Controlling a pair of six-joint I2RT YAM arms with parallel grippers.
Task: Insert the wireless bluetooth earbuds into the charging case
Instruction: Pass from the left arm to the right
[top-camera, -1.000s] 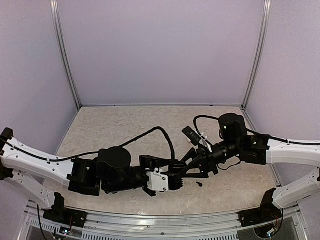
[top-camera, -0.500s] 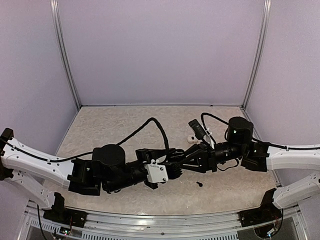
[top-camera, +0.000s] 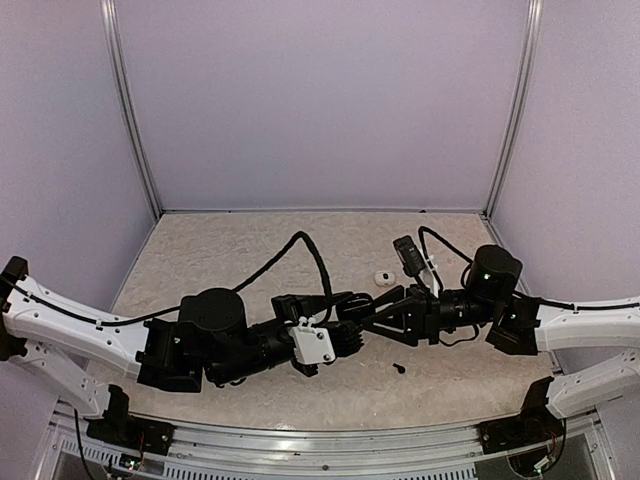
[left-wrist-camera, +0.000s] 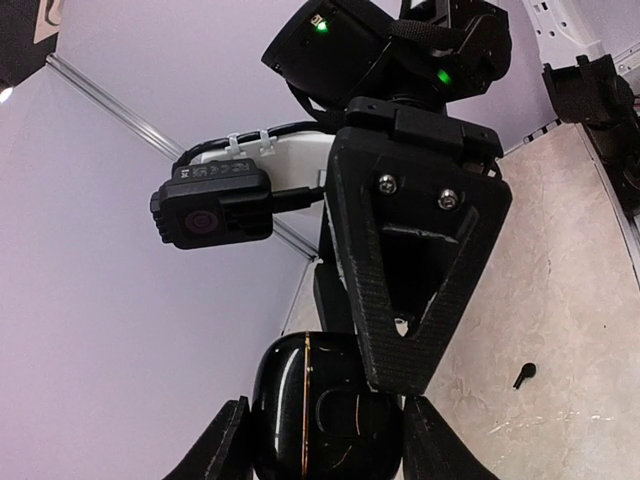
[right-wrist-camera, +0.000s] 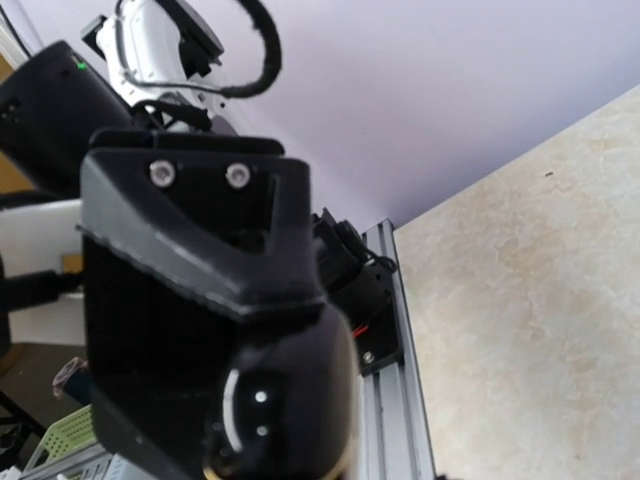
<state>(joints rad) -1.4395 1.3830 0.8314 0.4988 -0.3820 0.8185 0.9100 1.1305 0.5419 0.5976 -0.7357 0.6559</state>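
the left jaws (left-wrist-camera: 325, 450) were clamped on the black charging case (left-wrist-camera: 310, 400), one finger on each side, holding it apparently clear of the counter (top-camera: 250, 250) near its middle. the right jaws (top-camera: 368, 322) met the case head on, and in the left wrist view one fingertip pointed down at the case's upper face. whether they were apart or pinched on something could not be told from any view. a lone black earbud (top-camera: 399, 368) lay on the counter just to the right of that meeting point and nearer the arm bases, touching neither arm. in the left wrist view it showed as a short slanted stroke. the right arm looked nearer to it, and with the left taken up by the case, the pick would likely fall to the right.
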